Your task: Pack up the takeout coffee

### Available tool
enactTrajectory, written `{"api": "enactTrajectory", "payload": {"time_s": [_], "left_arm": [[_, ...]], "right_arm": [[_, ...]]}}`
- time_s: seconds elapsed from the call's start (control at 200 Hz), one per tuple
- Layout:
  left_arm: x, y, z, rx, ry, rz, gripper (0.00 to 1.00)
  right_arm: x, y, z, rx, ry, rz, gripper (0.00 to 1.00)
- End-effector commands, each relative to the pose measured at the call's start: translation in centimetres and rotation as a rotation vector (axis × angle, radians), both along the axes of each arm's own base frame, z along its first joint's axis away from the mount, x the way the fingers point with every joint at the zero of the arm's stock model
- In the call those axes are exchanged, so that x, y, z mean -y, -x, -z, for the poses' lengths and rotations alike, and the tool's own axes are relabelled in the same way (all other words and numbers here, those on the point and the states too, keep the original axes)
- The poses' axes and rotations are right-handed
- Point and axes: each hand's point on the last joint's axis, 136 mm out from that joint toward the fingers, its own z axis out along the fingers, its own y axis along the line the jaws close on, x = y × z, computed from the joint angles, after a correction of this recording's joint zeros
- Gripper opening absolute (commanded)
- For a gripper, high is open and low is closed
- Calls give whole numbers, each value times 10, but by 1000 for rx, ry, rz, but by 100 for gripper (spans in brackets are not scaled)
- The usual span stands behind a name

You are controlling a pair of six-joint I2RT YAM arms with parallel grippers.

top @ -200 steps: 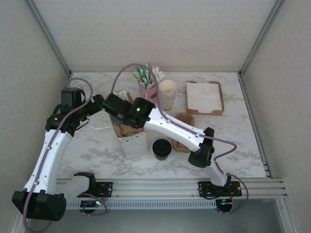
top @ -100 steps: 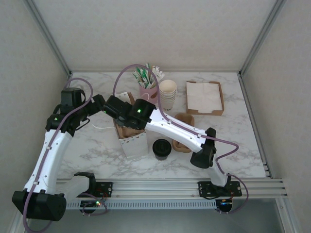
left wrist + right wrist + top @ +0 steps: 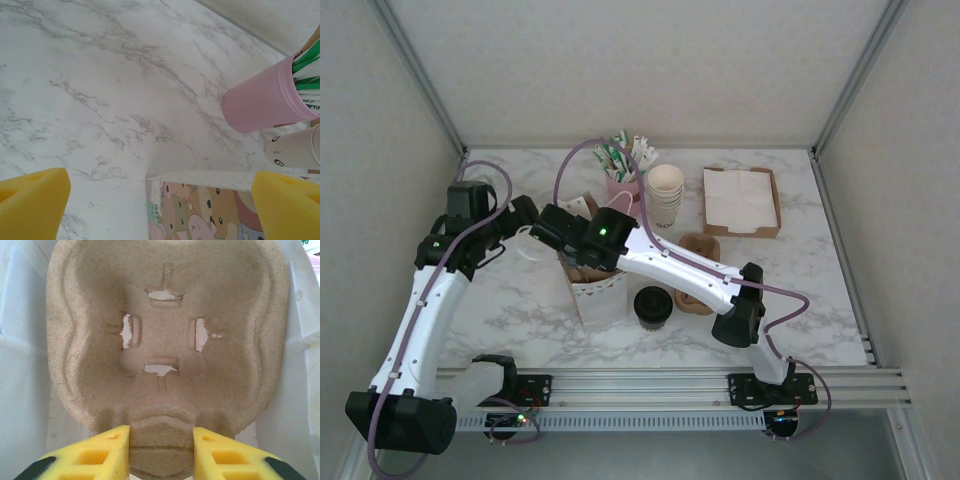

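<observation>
The takeout coffee (image 3: 652, 305), a small cup with a black lid, stands on the table just right of the white paper bag (image 3: 600, 300). My right gripper (image 3: 572, 250) reaches down into the bag's open top. In the right wrist view the gripper (image 3: 161, 450) is shut on the near tab of a brown pulp cup carrier (image 3: 165, 340), with the bag's white walls on both sides. My left gripper (image 3: 532, 225) hovers at the bag's far left side. In the left wrist view the gripper (image 3: 160, 210) is open, and the bag's patterned edge (image 3: 200, 200) lies between its fingers.
A pink cup (image 3: 623, 185) of straws and a stack of cream paper cups (image 3: 665, 195) stand behind the bag. A brown tray of napkins (image 3: 740, 200) sits at the back right. Another pulp carrier (image 3: 698, 270) lies right of the coffee.
My right gripper has shifted slightly with the carrier in the bag's mouth, and the bag has nudged a little to the right. The left arm has hardly moved.
</observation>
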Motion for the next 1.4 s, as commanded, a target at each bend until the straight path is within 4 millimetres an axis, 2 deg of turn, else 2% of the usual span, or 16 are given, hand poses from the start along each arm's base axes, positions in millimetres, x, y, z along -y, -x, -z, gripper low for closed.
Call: {"api": "enactTrajectory", "payload": {"time_s": [0.0,0.33,0.756,1.176,1.396], "left_arm": [[-2,2,5,-16,-14,12,93],[1,2,6,-17,-5,25,93],[2,2,5,-14,-4,31,94],[1,3,6,-19,-6,30,94],[1,3,6,-20,-7,31,94]], "right_arm": [[4,8,8,-15,51,-11,32],[3,14,20,-65,71,-27,32],[0,14,20,-75,62,-39,33],[0,9,47,-106,135,-32,33],[-3,8,43,-97,117,-33,37]]}}
